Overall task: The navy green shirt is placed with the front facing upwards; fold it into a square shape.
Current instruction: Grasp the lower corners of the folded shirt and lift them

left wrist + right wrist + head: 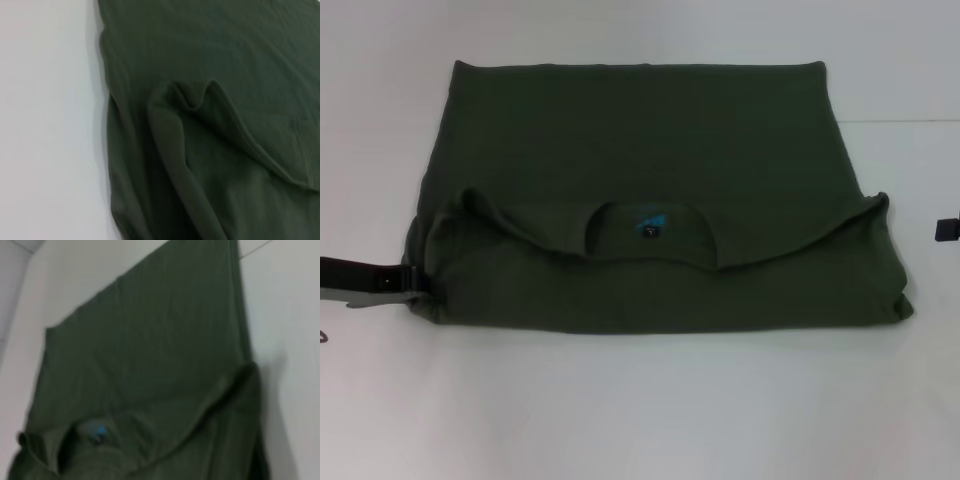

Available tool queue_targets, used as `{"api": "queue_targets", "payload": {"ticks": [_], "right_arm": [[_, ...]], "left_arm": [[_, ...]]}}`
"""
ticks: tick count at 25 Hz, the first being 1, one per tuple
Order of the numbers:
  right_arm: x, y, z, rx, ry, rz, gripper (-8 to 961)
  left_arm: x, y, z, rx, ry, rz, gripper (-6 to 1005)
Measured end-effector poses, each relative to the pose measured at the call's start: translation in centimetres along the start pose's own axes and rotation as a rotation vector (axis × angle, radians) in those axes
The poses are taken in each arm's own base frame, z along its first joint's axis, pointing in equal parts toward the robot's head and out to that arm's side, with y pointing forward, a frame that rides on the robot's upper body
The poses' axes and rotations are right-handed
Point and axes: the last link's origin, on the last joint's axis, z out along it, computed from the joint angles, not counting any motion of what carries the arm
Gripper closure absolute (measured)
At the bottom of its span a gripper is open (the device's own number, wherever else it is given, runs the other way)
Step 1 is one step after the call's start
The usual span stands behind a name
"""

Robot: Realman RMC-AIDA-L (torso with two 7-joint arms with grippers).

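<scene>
The navy green shirt (640, 190) lies on the white table, its near part doubled over so that a broad folded band runs across the front. The collar opening with a blue print and a small dark tag (650, 228) shows in the middle of that band. My left gripper (395, 283) sits low at the shirt's near left corner, touching the cloth edge. Of my right gripper (947, 229) only a small dark part shows at the picture's right edge, apart from the shirt. The left wrist view shows the shirt (215, 125) with a raised crease; the right wrist view shows the shirt (150, 370) and its blue print.
The white table (640, 410) spreads out on all sides of the shirt, with a wide strip along the near edge. A faint seam line (900, 121) runs across the table at the far right.
</scene>
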Motion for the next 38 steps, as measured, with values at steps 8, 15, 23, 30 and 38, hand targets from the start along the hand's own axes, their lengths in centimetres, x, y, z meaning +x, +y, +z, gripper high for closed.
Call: {"api": "queue_targets", "payload": {"ticks": [8, 15, 23, 30, 38], "right_arm": [[-2.6, 2.8, 0.8, 0.116, 0.097, -0.053, 133], [-2.6, 4.0, 3.7, 0.164, 0.144, -0.099, 137], [-1.7, 3.3, 5.4, 0.204, 0.156, -0.096, 141], [-0.8, 3.2, 6.5, 0.195, 0.161, -0.099, 144], [-0.3, 3.6, 7.4, 0.182, 0.163, -0.111, 148]], "left_arm": [[0.2, 0.1, -0.1, -0.004, 0.004, 0.018, 952], [0.2, 0.2, 0.0, -0.009, 0.006, 0.027, 951], [0.2, 0.2, 0.0, -0.013, 0.004, 0.038, 950], [0.1, 0.3, 0.1, -0.017, 0.004, 0.041, 950], [0.1, 0.4, 0.1, -0.023, 0.006, 0.044, 949]]}}
